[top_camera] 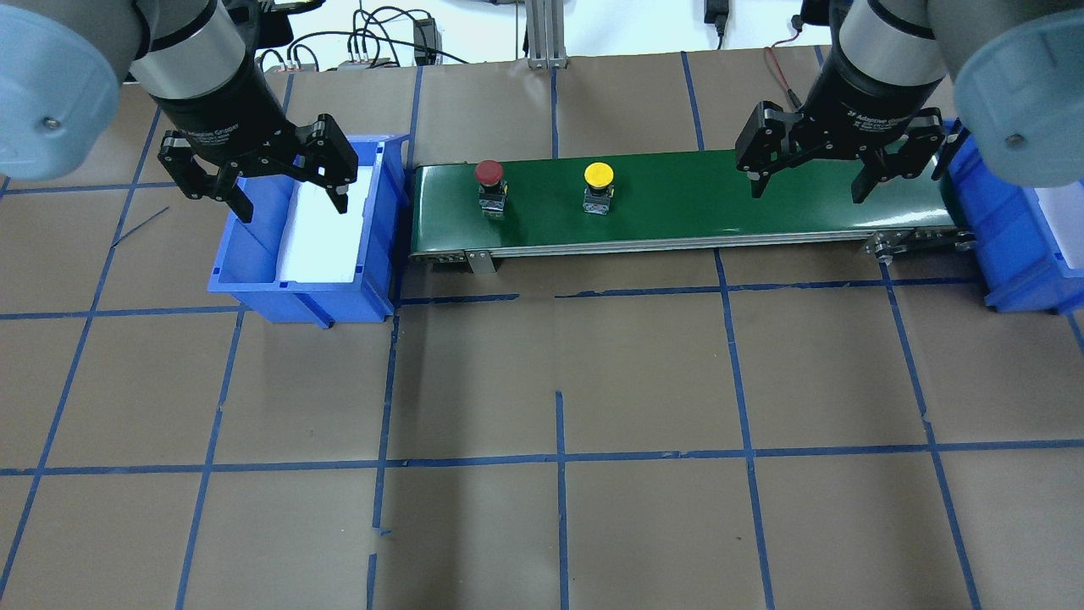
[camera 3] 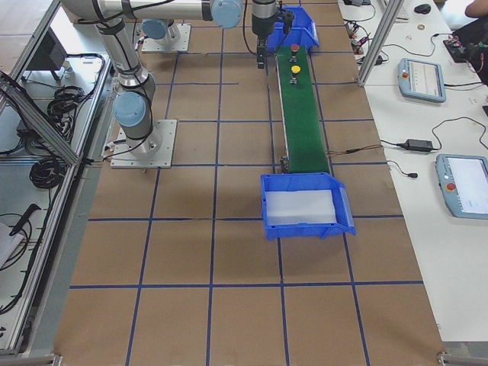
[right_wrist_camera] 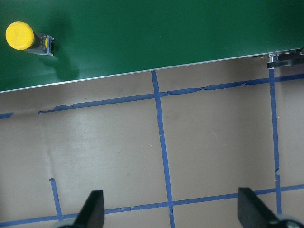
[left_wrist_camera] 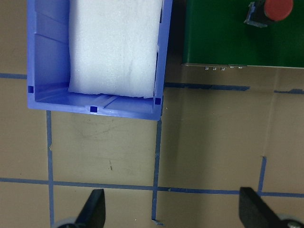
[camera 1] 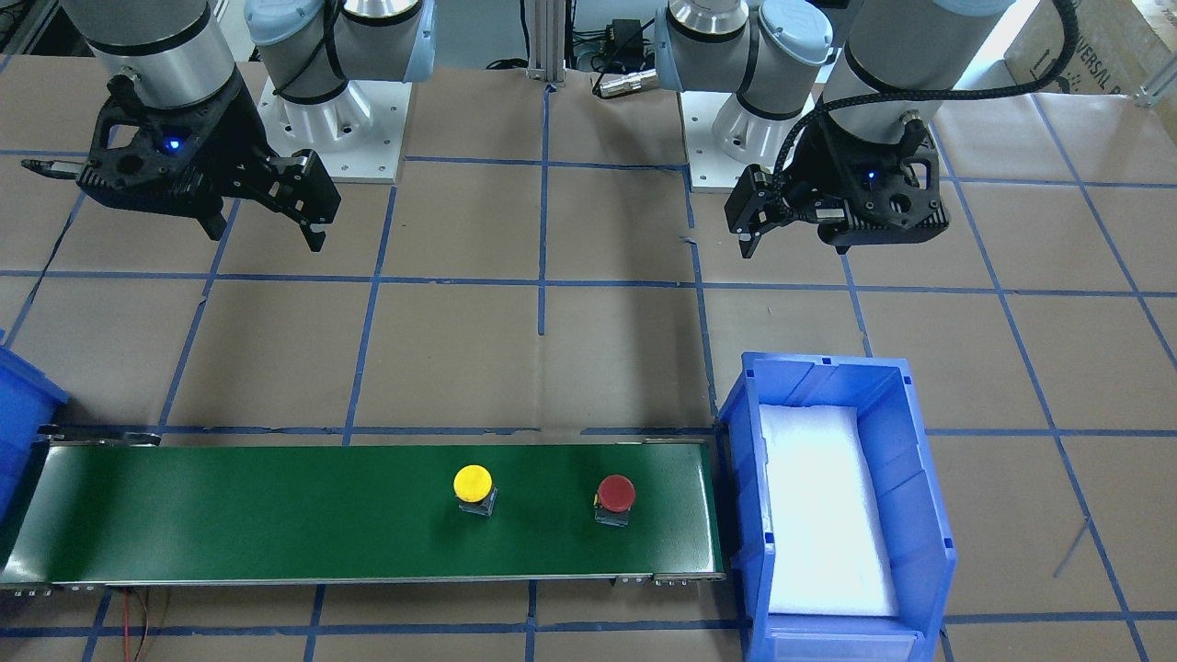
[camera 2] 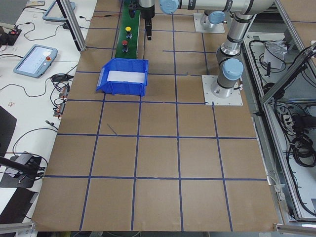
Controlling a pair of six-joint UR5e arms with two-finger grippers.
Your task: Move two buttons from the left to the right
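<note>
1. left gripper (top_camera: 292,203) hangs wide open, empty, over the table (top_camera: 559,508) near the blue bin (top_camera: 254,292).
2. right gripper (top_camera: 809,191) likewise spread, empty, short of the green belt (top_camera: 677,203).
3. red button (top_camera: 489,182) and yellow button (top_camera: 599,182) stand upright on that belt, apart.

silver arms (top_camera: 207,51), pale blue joint caps (top_camera: 51,85), black left tool (top_camera: 294,207) and right tool (top_camera: 808,191).
</note>
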